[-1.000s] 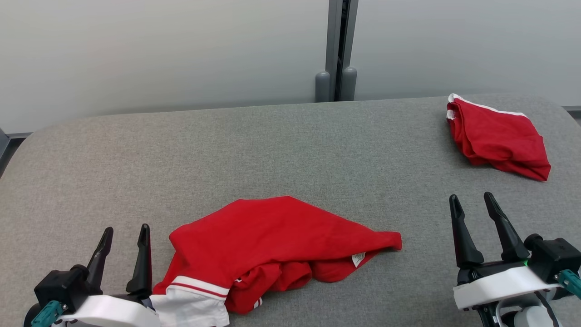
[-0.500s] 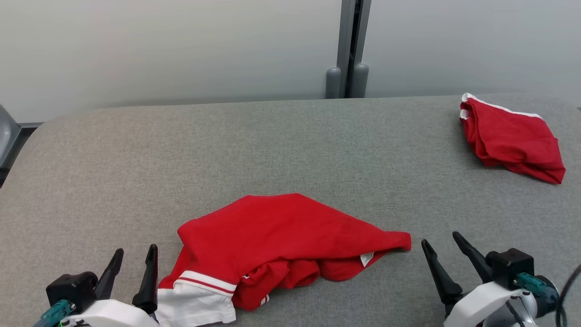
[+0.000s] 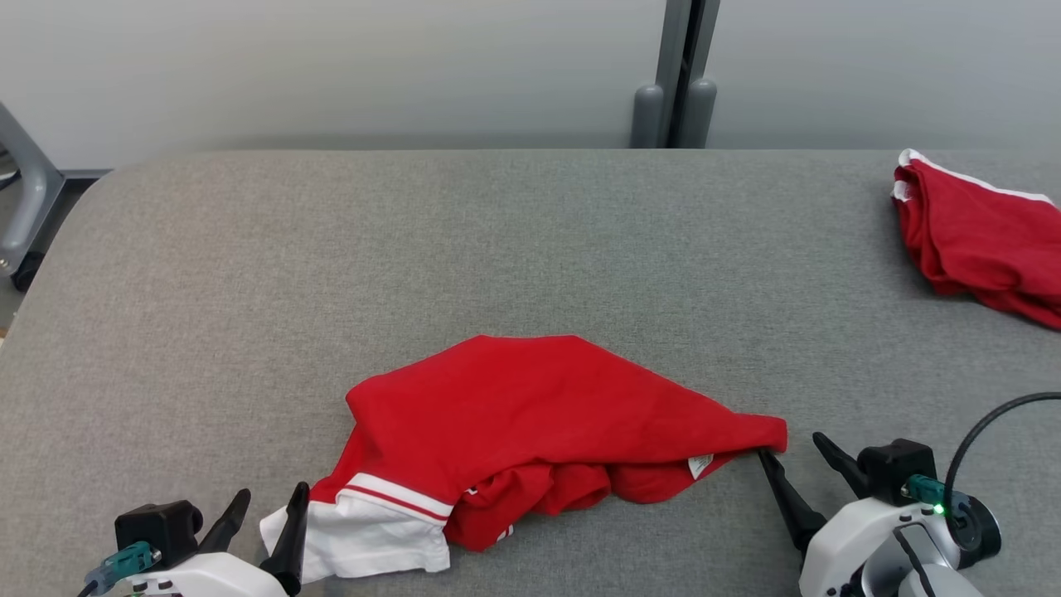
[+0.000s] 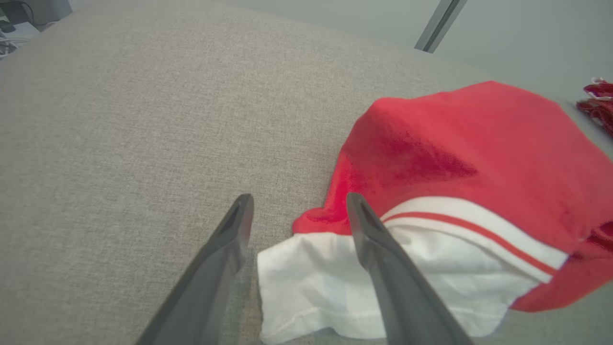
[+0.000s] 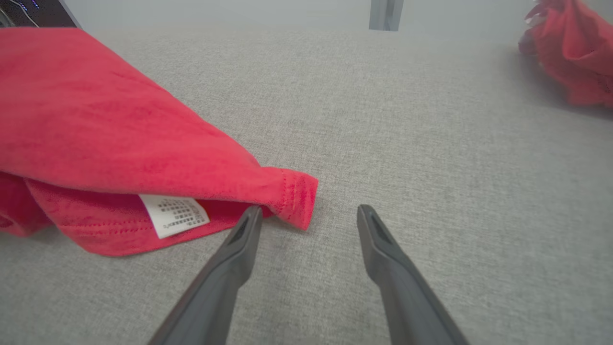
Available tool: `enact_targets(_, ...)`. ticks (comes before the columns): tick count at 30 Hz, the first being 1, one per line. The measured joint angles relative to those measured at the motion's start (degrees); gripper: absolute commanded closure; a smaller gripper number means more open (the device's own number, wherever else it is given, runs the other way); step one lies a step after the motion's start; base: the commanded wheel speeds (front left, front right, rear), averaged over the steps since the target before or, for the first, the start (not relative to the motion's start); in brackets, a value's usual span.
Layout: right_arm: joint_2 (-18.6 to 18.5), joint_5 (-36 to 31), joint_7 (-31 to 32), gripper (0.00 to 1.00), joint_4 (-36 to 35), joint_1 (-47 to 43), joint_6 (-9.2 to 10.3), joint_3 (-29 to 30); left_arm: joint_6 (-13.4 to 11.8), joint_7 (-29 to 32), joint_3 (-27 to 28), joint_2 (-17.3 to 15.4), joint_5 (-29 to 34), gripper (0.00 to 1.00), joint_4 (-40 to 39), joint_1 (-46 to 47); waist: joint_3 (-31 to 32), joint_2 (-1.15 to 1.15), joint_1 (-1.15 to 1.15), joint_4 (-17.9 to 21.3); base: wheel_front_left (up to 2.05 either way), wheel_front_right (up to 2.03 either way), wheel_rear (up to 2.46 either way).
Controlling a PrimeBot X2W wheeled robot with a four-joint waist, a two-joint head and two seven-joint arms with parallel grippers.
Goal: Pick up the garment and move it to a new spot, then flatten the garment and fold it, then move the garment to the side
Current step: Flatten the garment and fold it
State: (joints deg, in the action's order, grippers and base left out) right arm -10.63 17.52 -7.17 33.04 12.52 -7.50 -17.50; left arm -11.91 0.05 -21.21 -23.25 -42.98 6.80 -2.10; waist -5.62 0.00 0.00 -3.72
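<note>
1. While the garment (image 3: pixel 539 414) lay crumpled on the near part of the desk (image 3: pixel 497 232), centre front of the robot, both arms sat low at its two ends.
2. Long axis: left to right across the desk. It ran from a white panel (image 4: pixel 335 282) with a red stripe at the robot's left to a pointed red corner (image 5: pixel 299 199) at its right.
3. Left gripper (image 3: pixel 273 492): jaws spread, nothing pinched. In the left wrist view the white panel's edge sat between them, with one jaw over white cloth and the other over bare desk. Contact with the cloth could not be confirmed.
4. Right gripper (image 3: pixel 791 446): jaws spread, nothing pinched. In the right wrist view the stitched corner lay between them, close to the inner jaw, whose tip sat at the corner's underside. Touching or just apart: could not tell.
5. Nearer arm: neither, as each was at its own end. Judgement: this was a two-handed pick-up, and the next move would need a short advance and a close on both ends. The thin right corner might slip off a single jaw.
6. Writing: a small white care label (image 5: pixel 175 214) was sewn under the red fold near the right end. It carried rows of print too small to read. No brand was legible.
7. Second red garment (image 3: pixel 978 240): bunched at the far right of the desk, well apart from both grippers.
</note>
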Motion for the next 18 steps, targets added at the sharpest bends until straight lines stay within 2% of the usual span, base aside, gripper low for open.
enact_targets(8,0.9,-0.2,-3.1,0.0,5.0,4.0,0.0,-1.5,0.4,3.6,-0.4,-1.5,-1.5,0.0,0.5,-0.2,-1.9,0.0,0.0,-1.7,0.0,0.0,0.0)
enact_targets(18,1.0,0.1,-4.8,0.0,7.3,5.7,0.0,-2.2,3.0,9.4,-3.0,-2.1,-4.2,0.0,0.1,-1.9,-2.6,0.0,0.0,-1.7,0.0,0.0,0.0)
